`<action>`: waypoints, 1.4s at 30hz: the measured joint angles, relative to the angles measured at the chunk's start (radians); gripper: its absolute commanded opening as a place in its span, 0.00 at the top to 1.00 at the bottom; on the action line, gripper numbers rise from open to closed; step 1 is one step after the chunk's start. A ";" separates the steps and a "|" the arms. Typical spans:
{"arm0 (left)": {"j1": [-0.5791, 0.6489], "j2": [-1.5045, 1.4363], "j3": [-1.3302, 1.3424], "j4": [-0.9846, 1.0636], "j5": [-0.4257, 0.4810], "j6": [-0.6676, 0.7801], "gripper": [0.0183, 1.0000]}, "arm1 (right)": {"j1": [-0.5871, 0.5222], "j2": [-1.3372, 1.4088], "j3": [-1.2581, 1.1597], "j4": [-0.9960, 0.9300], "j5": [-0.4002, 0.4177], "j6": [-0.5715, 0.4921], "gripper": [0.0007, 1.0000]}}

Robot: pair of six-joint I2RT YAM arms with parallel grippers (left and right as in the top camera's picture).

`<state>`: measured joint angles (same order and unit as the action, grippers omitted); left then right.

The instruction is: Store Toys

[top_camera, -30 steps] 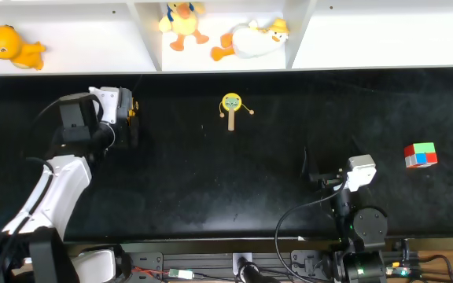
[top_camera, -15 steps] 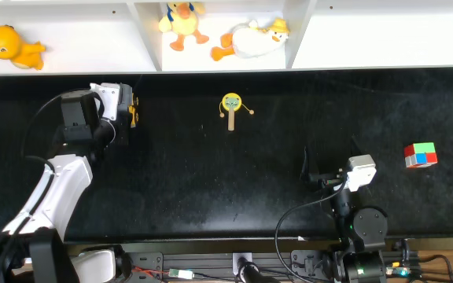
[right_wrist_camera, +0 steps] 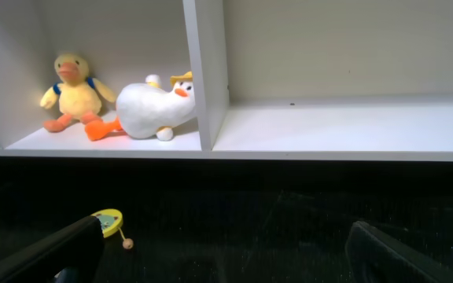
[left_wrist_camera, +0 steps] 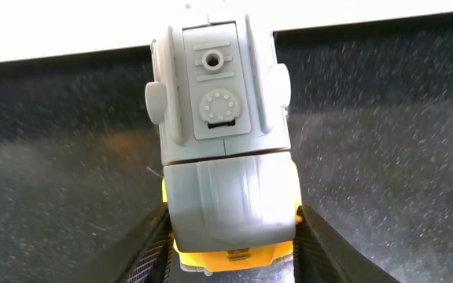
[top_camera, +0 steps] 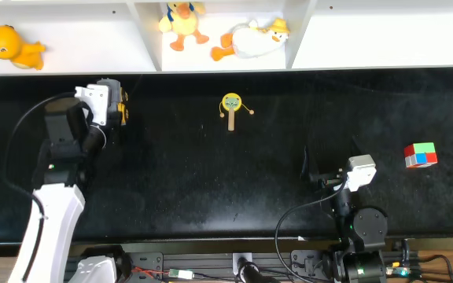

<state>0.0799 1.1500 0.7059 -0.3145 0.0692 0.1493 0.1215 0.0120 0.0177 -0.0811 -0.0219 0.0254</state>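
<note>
Storing toys: left gripper (left_wrist_camera: 230, 240) clamping a grey-and-yellow toy (left_wrist_camera: 222, 134) by the white shelf (top_camera: 69, 59)
Both fingers are pressing the toy's sides, holding it over the black table (top_camera: 211, 181) just in front of the shelf's left bay; the right gripper (right_wrist_camera: 226, 248) is sitting near its base, fingers spread and gripping nothing

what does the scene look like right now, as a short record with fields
left gripper: shut on grey and yellow toy, in front of the shelf, left compartment
right gripper: open, holding nothing
left compartment: orange duck
middle compartment: yellow duck plush, white duck plush
table: rattle drum at centre, colour cube at right side
</note>
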 measured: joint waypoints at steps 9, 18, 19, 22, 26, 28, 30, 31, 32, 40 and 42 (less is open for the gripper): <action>0.000 0.146 0.207 -0.018 -0.003 0.000 0.79 | 0.000 0.000 0.000 0.000 0.000 0.000 0.01; 0.000 0.427 0.469 -0.042 -0.004 0.000 0.79 | 0.000 0.000 0.000 0.000 0.000 0.000 0.01; 0.000 0.452 0.489 -0.045 -0.003 0.000 0.79 | 0.000 0.000 0.000 0.000 0.000 0.000 0.00; 0.000 0.511 0.540 -0.046 -0.004 0.000 0.78 | 0.000 0.000 0.000 0.000 0.000 0.000 0.00; 0.000 0.557 0.587 -0.043 -0.003 0.001 0.13 | 0.000 0.000 0.000 0.000 0.000 0.000 0.00; 0.000 0.566 0.594 -0.046 -0.004 0.000 0.00 | 0.000 0.000 0.000 0.000 0.000 0.000 0.00; 0.000 0.570 0.594 -0.053 -0.003 -0.003 0.00 | 0.000 0.000 0.000 0.000 0.000 0.000 0.00; 0.000 0.571 0.594 -0.055 -0.003 -0.004 0.00 | 0.000 0.000 0.000 -0.001 0.000 0.000 0.00; 0.000 0.571 0.594 -0.055 -0.004 -0.004 0.00 | 0.000 0.000 0.000 0.000 0.000 0.000 0.00; 0.000 0.526 0.546 -0.060 -0.004 -0.003 0.00 | 0.000 0.000 0.000 -0.001 0.000 0.000 0.00; 0.000 0.468 0.480 -0.055 -0.007 -0.003 0.00 | 0.000 0.000 0.000 -0.001 0.000 0.000 0.01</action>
<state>0.0799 1.6180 1.1858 -0.3691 0.0620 0.1463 0.1215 0.0120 0.0177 -0.0818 -0.0219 0.0257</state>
